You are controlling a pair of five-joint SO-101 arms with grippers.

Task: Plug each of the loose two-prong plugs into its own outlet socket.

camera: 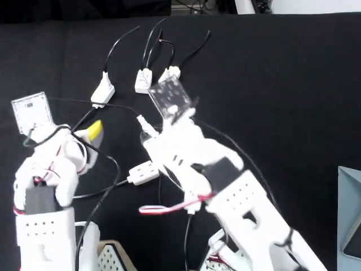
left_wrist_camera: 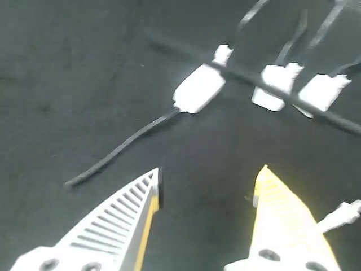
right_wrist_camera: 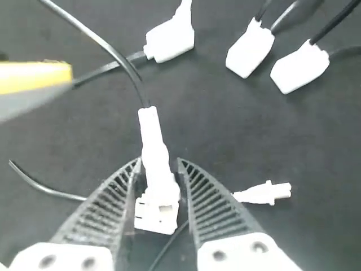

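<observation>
Three white socket blocks on black cords lie in a row at the back: (camera: 102,90), (camera: 143,81), (camera: 169,73). The right wrist view shows them as (right_wrist_camera: 169,39), (right_wrist_camera: 250,48), (right_wrist_camera: 299,66). My right gripper (right_wrist_camera: 159,164) (camera: 148,129) is shut on a long white plug (right_wrist_camera: 153,169), whose black cable leads off toward the blocks. A small loose plug (right_wrist_camera: 263,193) lies on the cloth beside that gripper. My left gripper (left_wrist_camera: 210,172) (camera: 93,135) stands open with nothing in it, short of the leftmost block (left_wrist_camera: 198,87).
Another white connector (camera: 144,172) lies mid-table among looping black cables (camera: 115,169). A thin black cable (left_wrist_camera: 121,152) trails in front of the left gripper. A grey box (camera: 350,214) sits at the right edge. The right half of the black cloth is bare.
</observation>
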